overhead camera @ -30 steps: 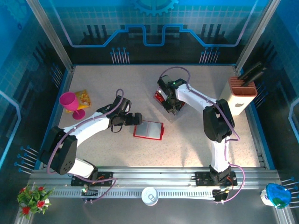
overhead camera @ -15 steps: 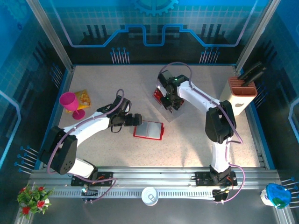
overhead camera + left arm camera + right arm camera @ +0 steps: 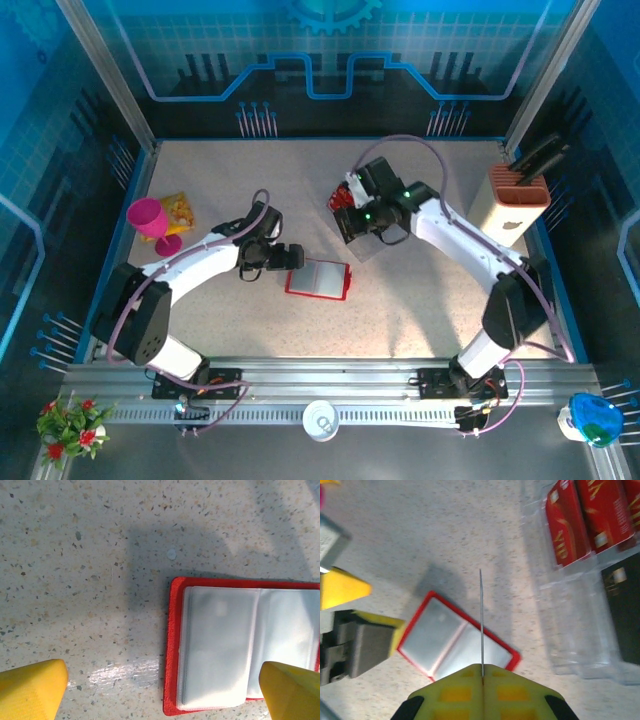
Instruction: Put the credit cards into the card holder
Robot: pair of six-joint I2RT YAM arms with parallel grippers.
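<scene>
Speckled tabletop [image 3: 420, 300] below — my right gripper [image 3: 482, 666] clenches one credit card [image 3: 481, 620] edge-on. My left gripper [image 3: 291, 257] gapes beside the open card holder [image 3: 318, 279].

Bright, even overhead light falls on the pale speckled stone-patterned desk [image 3: 420, 290]; the blue printed walls [image 3: 60, 120] around it sit dimmer. From the left wrist, a soft grey shadow crosses the desk beside the open red card holder with clear plastic sleeves [image 3: 240, 645]; a white glare patch shines just left of it; the left gripper's yellow fingertips [image 3: 30, 690] blur. From the right wrist, the right gripper's yellow fingers [image 3: 455, 692] are out of focus; the thin edge-on credit card [image 3: 481, 615] shows as a crisp line; the clear plastic compartmented tray [image 3: 580, 615] glints softly.
</scene>
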